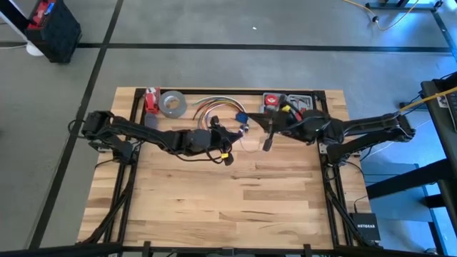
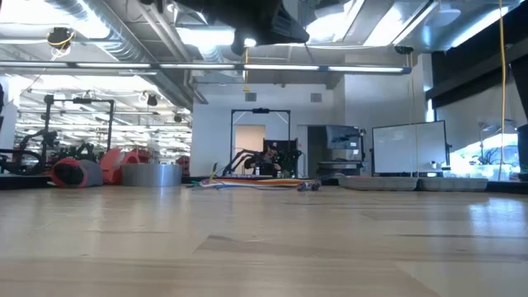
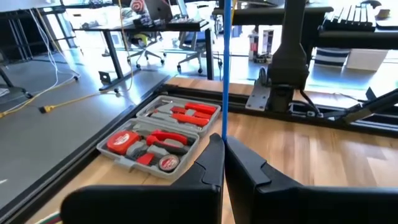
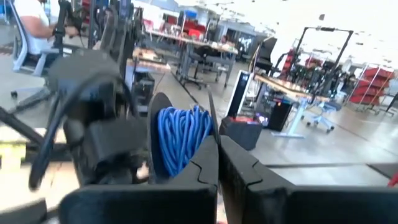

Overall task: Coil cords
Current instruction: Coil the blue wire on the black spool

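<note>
The table [image 1: 214, 207] is carrying everything along its far edge, and the tool case [image 1: 289, 101] there is the landmark. The left arm [image 1: 153, 137] and right arm [image 1: 364, 128] are both reaching toward the middle of the table, just in front of the case.

The left gripper [image 3: 224, 146] is hanging near the case on its tape-roll side, its 2 fingers pressed together and pinching a thin blue cord [image 3: 227, 62] that is running taut and straight away from the tips. The right gripper [image 4: 217, 149] is hovering right in front of the case, fingers likewise pressed together on a thin strand, with a wound blue coil [image 4: 180, 140] sitting just behind them.

The grey tape roll [image 1: 172, 104] and the arched bundle of orange, red and white cables [image 1: 214, 108] are lying beside the case, close to the work.

Risks, as I judge them: the taut cord is slipping from such a narrow pinch; the loops are springing off if tension drops; slack is snagging on the cable bundle or case; the 2 grippers are colliding, being so close.
</note>
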